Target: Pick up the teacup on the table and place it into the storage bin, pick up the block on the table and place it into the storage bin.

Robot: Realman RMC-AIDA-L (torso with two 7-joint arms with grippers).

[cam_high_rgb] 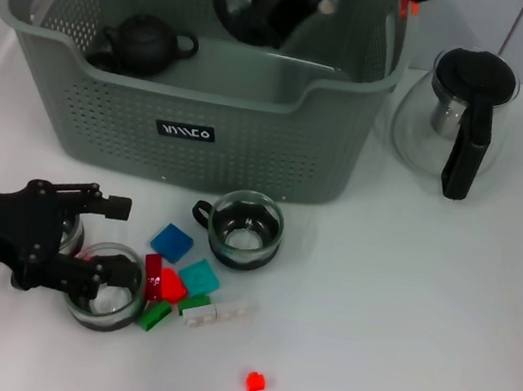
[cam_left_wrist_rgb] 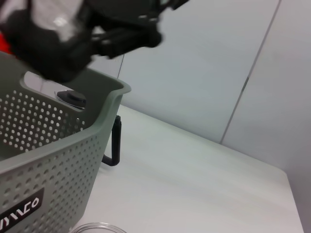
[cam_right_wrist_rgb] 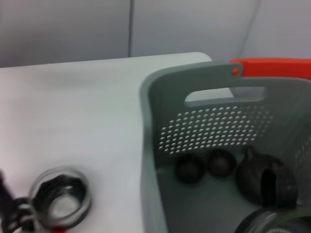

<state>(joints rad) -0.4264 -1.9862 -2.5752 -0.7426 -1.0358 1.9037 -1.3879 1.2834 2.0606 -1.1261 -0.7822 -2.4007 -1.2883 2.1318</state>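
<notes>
While the left gripper (cam_high_rgb: 108,239) hovers above the white table (cam_high_rgb: 418,320), its black fingers are spread over a glass teacup (cam_high_rgb: 101,295), one finger (cam_high_rgb: 98,202) on the far side and the other (cam_high_rgb: 104,274) above the cup's rim. A second glass teacup (cam_high_rgb: 246,229) stands upright just in front of the storage bin (cam_high_rgb: 194,121), its dark handle pointing toward the robot's left. Between the two cups lie loose blocks: blue (cam_high_rgb: 172,241), teal (cam_high_rgb: 199,277), red (cam_high_rgb: 163,284), green (cam_high_rgb: 155,315) and a white one (cam_high_rgb: 217,311) with its long axis running left to right. A small red block (cam_high_rgb: 256,382) sits apart, nearer the robot. Inside the bin rests a dark teapot (cam_high_rgb: 144,45), spout toward the left. The right gripper (cam_high_rgb: 266,1) hangs over the bin's interior; its claw is nearly pressed together. A glass pitcher (cam_high_rgb: 457,119) with black handle stands right of the bin.
</notes>
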